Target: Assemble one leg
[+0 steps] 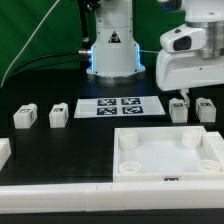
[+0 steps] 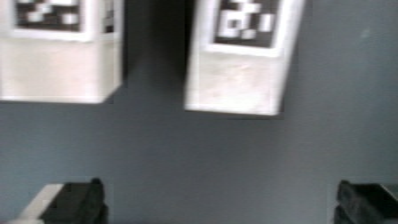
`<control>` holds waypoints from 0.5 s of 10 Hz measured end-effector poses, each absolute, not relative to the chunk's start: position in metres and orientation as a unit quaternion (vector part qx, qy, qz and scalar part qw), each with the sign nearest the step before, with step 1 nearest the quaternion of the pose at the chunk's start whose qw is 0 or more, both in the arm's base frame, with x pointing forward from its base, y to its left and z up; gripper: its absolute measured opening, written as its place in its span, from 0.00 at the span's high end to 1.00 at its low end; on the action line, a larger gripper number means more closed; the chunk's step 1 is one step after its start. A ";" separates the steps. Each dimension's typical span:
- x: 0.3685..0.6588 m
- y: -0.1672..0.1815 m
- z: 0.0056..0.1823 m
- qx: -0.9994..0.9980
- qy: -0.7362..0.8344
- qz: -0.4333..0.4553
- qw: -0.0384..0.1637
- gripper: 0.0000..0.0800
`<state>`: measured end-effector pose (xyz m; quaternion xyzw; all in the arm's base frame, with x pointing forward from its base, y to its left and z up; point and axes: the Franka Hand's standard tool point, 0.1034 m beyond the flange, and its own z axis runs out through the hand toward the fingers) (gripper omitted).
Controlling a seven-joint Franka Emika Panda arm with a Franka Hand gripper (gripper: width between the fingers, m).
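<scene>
Four small white legs with black-and-white tags stand on the dark table. Two are at the exterior view's left, one (image 1: 24,117) beside the other (image 1: 57,115). Two are at the right, one (image 1: 179,110) beside the other (image 1: 205,108). My gripper (image 1: 186,96) hangs just above and behind the right pair. In the wrist view these two legs (image 2: 63,50) (image 2: 244,55) lie ahead of my gripper (image 2: 221,205). Its dark fingertips (image 2: 71,203) are wide apart with only bare table between them. It is open and empty.
The large white tray-like panel (image 1: 128,165) with corner holes lies in front of the right legs. The marker board (image 1: 118,107) lies at mid-table. A white block (image 1: 3,152) sits at the left edge, and a white ledge (image 1: 50,200) runs along the front.
</scene>
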<state>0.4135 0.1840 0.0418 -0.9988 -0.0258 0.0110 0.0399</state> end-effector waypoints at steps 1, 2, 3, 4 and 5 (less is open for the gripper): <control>0.411 0.185 0.041 -0.999 -0.031 0.015 0.039 0.19; 0.411 0.181 0.040 -0.998 -0.034 0.032 0.033 0.19; 0.413 0.182 0.041 -0.998 -0.034 0.030 0.034 0.19; 0.408 0.179 0.040 -0.997 -0.040 0.052 0.028 0.19; 0.405 0.175 0.040 -0.994 -0.046 0.098 0.018 0.19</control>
